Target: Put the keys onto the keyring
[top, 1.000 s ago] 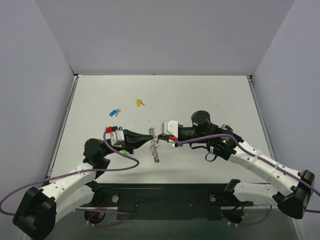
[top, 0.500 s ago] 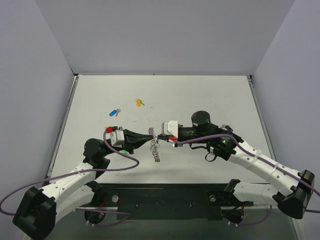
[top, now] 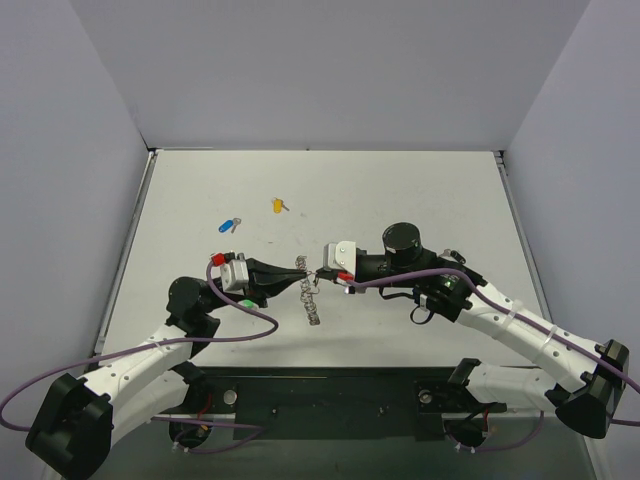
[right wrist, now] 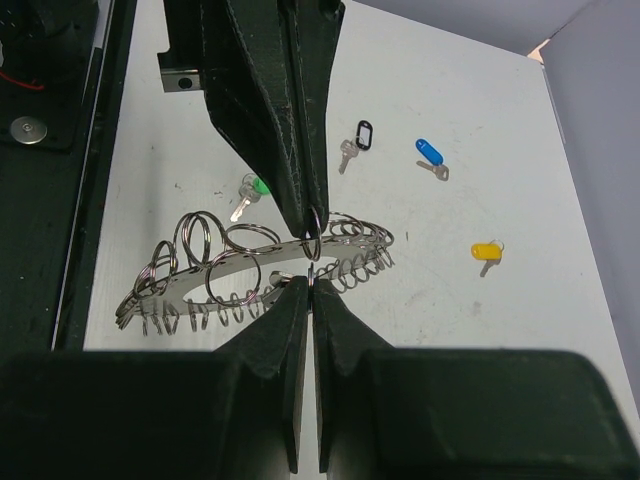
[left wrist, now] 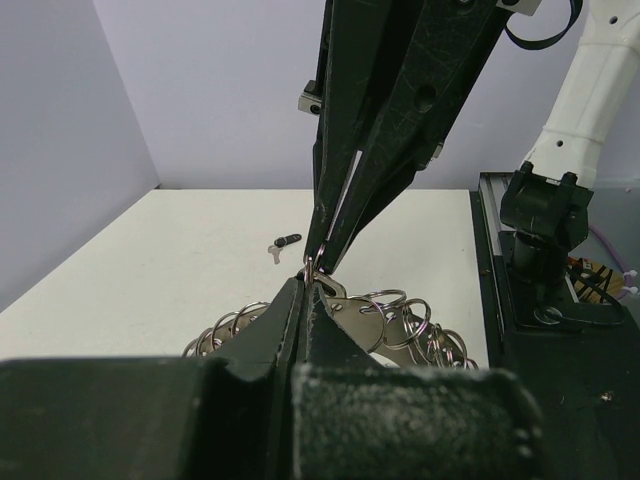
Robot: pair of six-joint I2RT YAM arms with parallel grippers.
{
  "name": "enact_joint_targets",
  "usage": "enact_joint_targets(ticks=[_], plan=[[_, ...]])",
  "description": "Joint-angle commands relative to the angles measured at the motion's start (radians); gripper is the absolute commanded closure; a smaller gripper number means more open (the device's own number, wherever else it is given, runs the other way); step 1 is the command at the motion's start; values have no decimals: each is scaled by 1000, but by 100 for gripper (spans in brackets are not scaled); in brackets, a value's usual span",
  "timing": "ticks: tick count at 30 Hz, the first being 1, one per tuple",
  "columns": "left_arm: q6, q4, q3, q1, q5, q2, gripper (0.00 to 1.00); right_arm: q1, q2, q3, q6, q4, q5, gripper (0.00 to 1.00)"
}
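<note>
The keyring is a flat silver oval band hung with many small split rings. It is held in the air between my two grippers and also shows in the top view and the left wrist view. My left gripper is shut on one small ring at its edge. My right gripper is shut on the ring from the opposite side, tip to tip with the left. A green key, a blue key and a yellow key lie loose on the table.
A key with a black head lies on the table past the left fingers. In the top view the blue key and yellow key lie left of the middle of the white table. Grey walls enclose three sides.
Both grippers keep their hold on the keyring. The ring has shifted only slightly between them; the loose keys have not moved.
</note>
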Motion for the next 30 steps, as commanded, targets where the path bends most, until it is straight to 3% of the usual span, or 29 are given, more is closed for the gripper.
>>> enact_joint_targets(ticks=[1, 30], plan=[[14, 64, 9, 5, -3, -7, 100, 3, -27, -6, 23, 75, -1, 100], [10, 65, 18, 5, 32, 3, 100, 7, 2, -7, 100, 136, -35, 100]])
